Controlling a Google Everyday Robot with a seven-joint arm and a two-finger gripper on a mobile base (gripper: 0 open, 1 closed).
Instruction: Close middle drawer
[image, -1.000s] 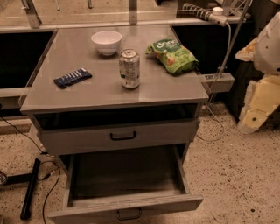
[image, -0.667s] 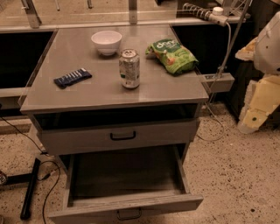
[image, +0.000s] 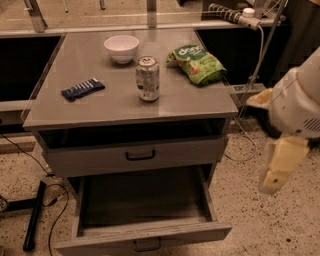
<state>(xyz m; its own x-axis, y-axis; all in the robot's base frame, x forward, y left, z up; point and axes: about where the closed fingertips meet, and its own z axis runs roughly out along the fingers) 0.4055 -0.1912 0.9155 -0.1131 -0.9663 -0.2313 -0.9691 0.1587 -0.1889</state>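
On the flat top of the grey wooden cabinet (image: 200, 100), a round white bowl (image: 121, 48) sits at the back. A silver soda can (image: 148, 78) stands in front of it and slightly to the right. A green crinkled chip bag (image: 198, 63) lies right of both, and a flat dark blue snack packet (image: 82, 89) lies towards the left edge. Below the top is a grey upper drawer (image: 140, 156). Beneath that, the grey wooden middle drawer (image: 145, 210) juts far forward. The cream two-finger gripper (image: 274, 181) hangs right of the cabinet, apart from it, higher than its top.
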